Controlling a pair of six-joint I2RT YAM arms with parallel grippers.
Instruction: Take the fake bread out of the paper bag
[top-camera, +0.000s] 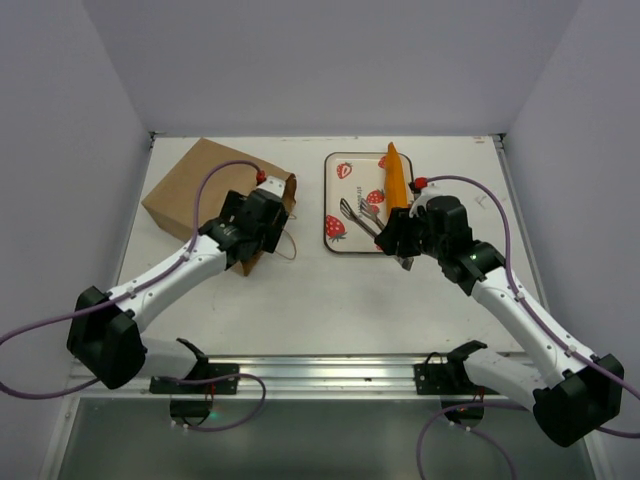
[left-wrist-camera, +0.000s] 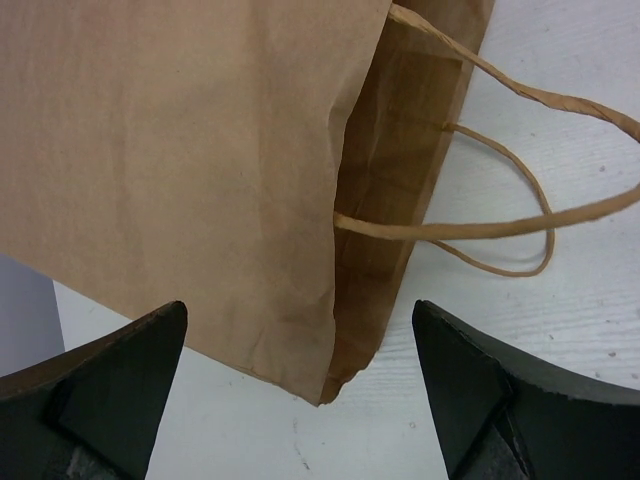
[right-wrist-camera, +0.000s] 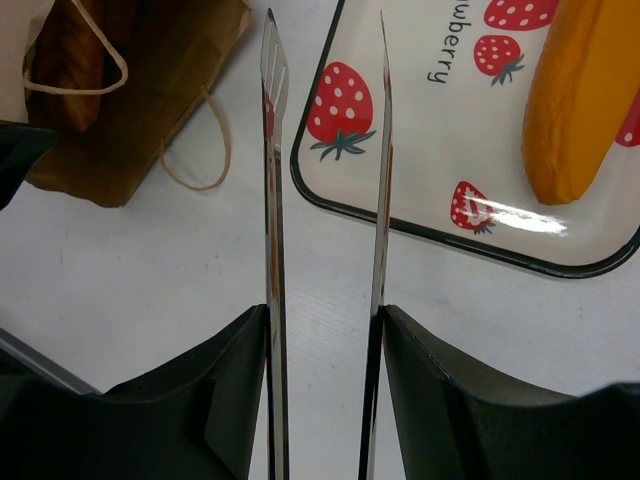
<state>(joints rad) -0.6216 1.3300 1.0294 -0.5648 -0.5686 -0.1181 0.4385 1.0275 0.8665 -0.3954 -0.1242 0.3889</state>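
The brown paper bag (top-camera: 200, 185) lies on its side at the left, mouth and loop handles facing right. My left gripper (top-camera: 258, 222) is open and empty at the mouth's near corner; in the left wrist view (left-wrist-camera: 300, 312) the bag (left-wrist-camera: 180, 150) lies between the spread fingers. A golden-brown loaf (right-wrist-camera: 72, 60) shows inside the mouth in the right wrist view. One orange baguette-like loaf (top-camera: 397, 178) lies on the strawberry-print tray (top-camera: 335, 195). My right gripper (top-camera: 400, 240) holds metal tongs (right-wrist-camera: 272, 200), whose open tips hover by the tray's left edge.
The bag's twisted handles (left-wrist-camera: 520, 225) trail on the white table towards the tray. The tray rim (right-wrist-camera: 420, 232) lies just beyond the tongs. Grey walls close in the back and both sides.
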